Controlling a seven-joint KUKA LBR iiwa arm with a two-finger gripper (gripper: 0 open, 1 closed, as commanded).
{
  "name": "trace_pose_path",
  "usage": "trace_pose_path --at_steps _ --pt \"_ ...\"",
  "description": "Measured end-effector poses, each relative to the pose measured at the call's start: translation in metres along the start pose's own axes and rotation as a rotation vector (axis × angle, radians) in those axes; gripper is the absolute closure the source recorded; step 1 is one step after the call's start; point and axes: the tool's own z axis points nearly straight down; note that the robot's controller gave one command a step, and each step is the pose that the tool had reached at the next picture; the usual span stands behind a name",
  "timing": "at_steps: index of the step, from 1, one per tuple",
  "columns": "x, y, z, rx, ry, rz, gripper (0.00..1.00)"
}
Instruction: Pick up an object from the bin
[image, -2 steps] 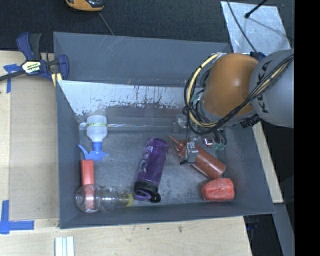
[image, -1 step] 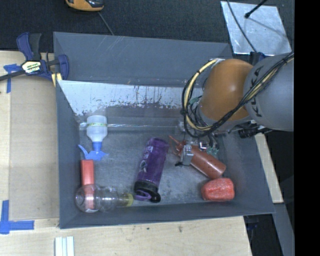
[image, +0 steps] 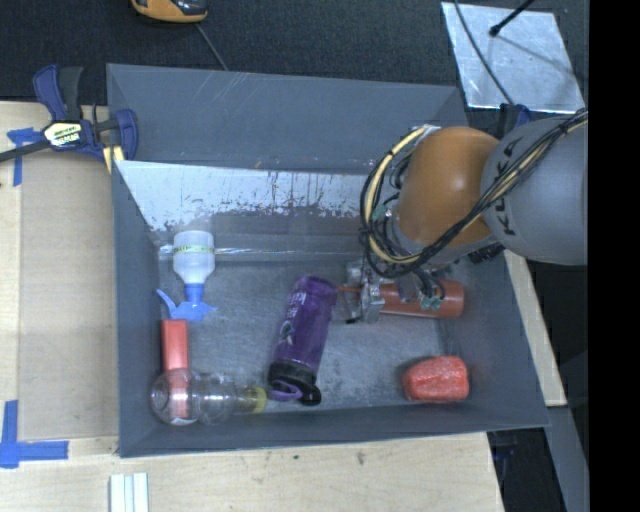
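My gripper (image: 364, 294) hangs low in the right half of the bin, under the orange wrist cover. It sits at the left end of a red cylinder (image: 448, 299) that lies flat, pointing right, and is partly hidden by the wrist. Whether it touches the cylinder I cannot tell. A purple bottle with a black cap (image: 305, 335) lies just left of the gripper, slanting toward the front wall. A red, rough-looking block (image: 436, 379) rests near the front right corner, below the gripper.
Along the left wall stand a white-and-blue nozzle piece (image: 193, 270) and a pink stick (image: 175, 345). A clear bottle (image: 200, 397) lies in the front left corner. The arm and its cables cover the bin's right back part.
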Motion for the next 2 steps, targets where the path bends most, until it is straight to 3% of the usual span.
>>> trace_pose_path --at_steps 1,2 --pt "0.0 0.0 0.0 0.0 0.0 0.0 1.0" --pt "-0.007 0.015 -0.111 0.001 -0.004 0.018 1.0"
